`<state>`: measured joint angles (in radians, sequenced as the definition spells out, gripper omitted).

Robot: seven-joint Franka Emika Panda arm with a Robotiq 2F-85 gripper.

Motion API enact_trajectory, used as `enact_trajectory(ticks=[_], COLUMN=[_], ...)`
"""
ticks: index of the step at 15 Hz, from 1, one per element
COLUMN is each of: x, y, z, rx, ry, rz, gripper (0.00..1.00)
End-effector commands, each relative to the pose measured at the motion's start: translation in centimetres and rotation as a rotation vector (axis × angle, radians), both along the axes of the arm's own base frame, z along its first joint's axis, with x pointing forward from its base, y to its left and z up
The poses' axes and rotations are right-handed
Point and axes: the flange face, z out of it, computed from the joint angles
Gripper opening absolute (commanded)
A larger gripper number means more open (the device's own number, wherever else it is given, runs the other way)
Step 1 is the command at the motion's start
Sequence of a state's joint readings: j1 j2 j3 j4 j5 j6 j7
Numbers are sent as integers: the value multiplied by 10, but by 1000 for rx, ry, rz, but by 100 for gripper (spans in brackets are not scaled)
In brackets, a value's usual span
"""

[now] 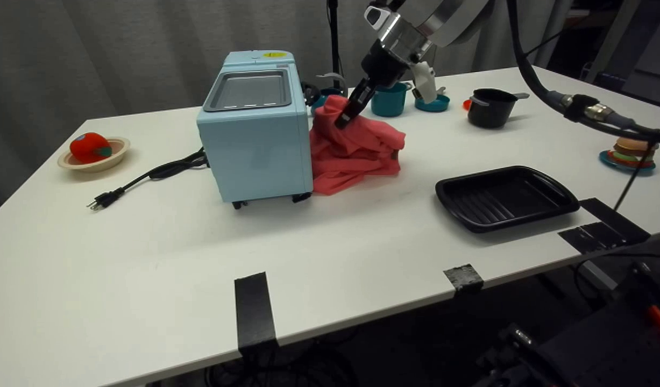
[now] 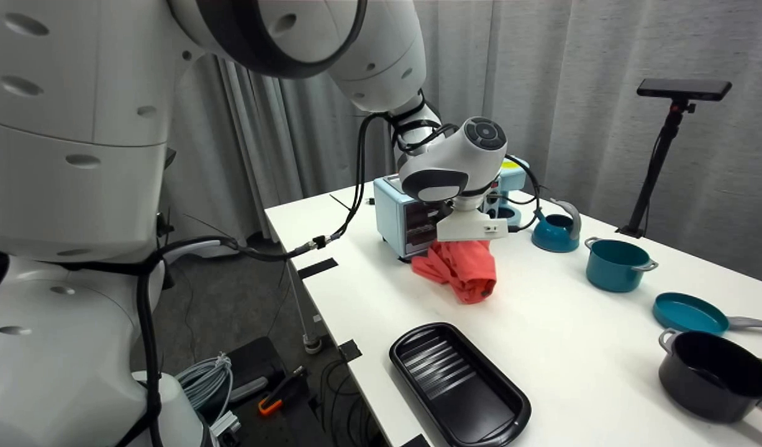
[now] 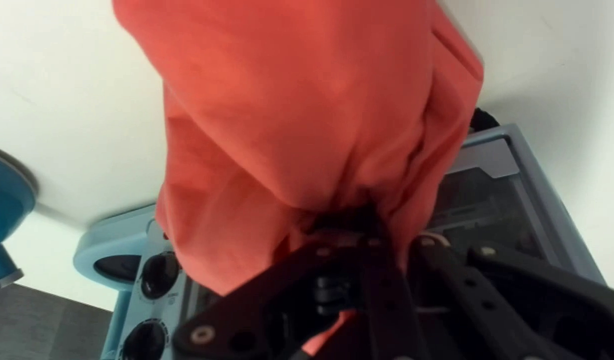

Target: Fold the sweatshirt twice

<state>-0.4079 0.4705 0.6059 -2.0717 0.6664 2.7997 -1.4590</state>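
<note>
Sweatshirt (image 1: pixel 356 144), clamped in hand (image 1: pixel 343 121), bunched on table (image 1: pixel 147 258) just beside toaster oven (image 1: pixel 257 153). Risk: pulling toward oven could jam fabric against it, leaving a crumple, not a fold.

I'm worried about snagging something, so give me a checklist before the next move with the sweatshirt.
1. Tool shut on the sweatshirt: ok, fabric is bunched at its jaws.
2. Sweatshirt flat and neatly folded: not ok, it is crumpled.
3. Sweatshirt free of the toaster oven: cannot tell, they overlap in every view.
4. Sweatshirt apart from the black tray: ok.
5. Sweatshirt apart from the teal pot: ok, an exterior view shows a gap.
</note>
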Motion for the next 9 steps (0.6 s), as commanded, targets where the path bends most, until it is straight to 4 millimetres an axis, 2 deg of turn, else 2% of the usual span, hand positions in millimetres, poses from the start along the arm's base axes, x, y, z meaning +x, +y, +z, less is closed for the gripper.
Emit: enact_trajectory(ticks=[1,5,6,7,9], x=[-14,-24,-26,-26,-28], y=[3,-5,-8,-11,-14], z=[-5,-32,-39,-44,-45], rx=[29,4,-14,-24,-47], ry=[51,187,218,240,267], rz=[53,74,71,72,80], gripper=[1,1,31,32,46])
